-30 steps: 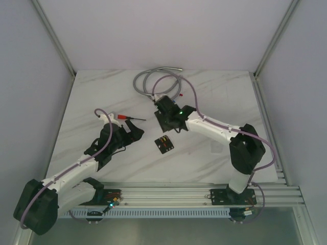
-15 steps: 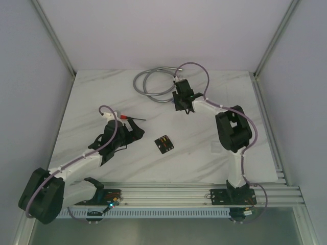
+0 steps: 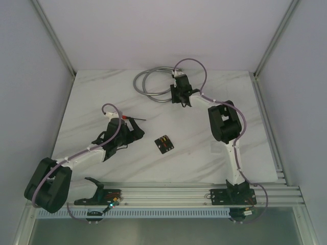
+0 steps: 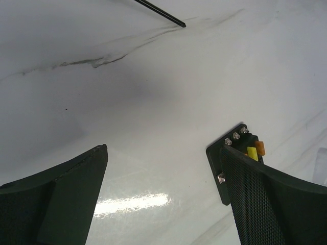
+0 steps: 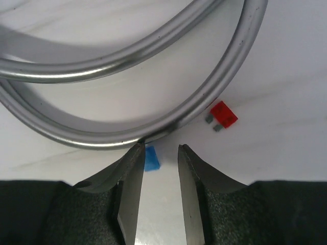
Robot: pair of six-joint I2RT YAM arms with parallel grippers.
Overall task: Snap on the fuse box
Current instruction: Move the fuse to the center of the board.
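Straddling a blue fuse (image 5: 152,158), right tool (image 5: 159,151) narrowly parted; left tool (image 4: 162,151) wide, empty.

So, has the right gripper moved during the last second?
Yes. In the top view the right gripper has gone away from the unmoved fuse box, toward the far side, up to the grey cable coil.

The fuse box (image 3: 164,144), a small black square with tiny coloured fuses (image 3: 163,140) in its top, lies flat and askew mid-tabletop (image 3: 102,97), untouched.
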